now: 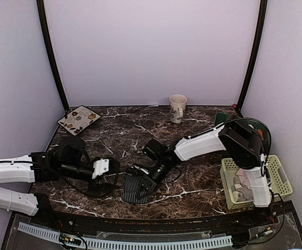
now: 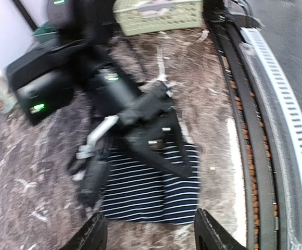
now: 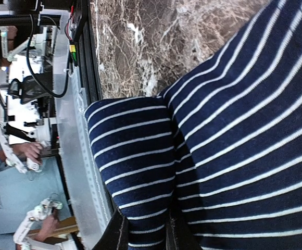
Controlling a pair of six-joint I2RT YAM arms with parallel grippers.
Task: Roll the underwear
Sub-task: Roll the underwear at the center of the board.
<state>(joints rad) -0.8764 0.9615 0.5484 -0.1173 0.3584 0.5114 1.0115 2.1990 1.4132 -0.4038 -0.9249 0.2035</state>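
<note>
Navy cloth with thin white stripes, the striped underwear, lies on the marble table close to the near rail, roughly midway between the two arm bases. The right fingers are down on its right side and nearly closed, pinching a raised fold of the cloth. The right wrist view shows the stripes doubled over and running in between them. The left fingers sit just to the garment's left, about half open and holding nothing, their tips pointed across it toward the right arm.

The stripes run from the near edge toward the far one. The piece looks about as wide as it is long, so its long axis is hard to call. Both arms are close, and the right is in contact. Rolling would likely mean carrying the pinched fold across the cloth while the left pins the opposite side. Room is tight toward the rail, and bare marble lies behind the garment.

Farther right, a pale green basket holds a pinkish garment. By the back wall stand a beige mug and a patterned plate, well apart from the work.
</note>
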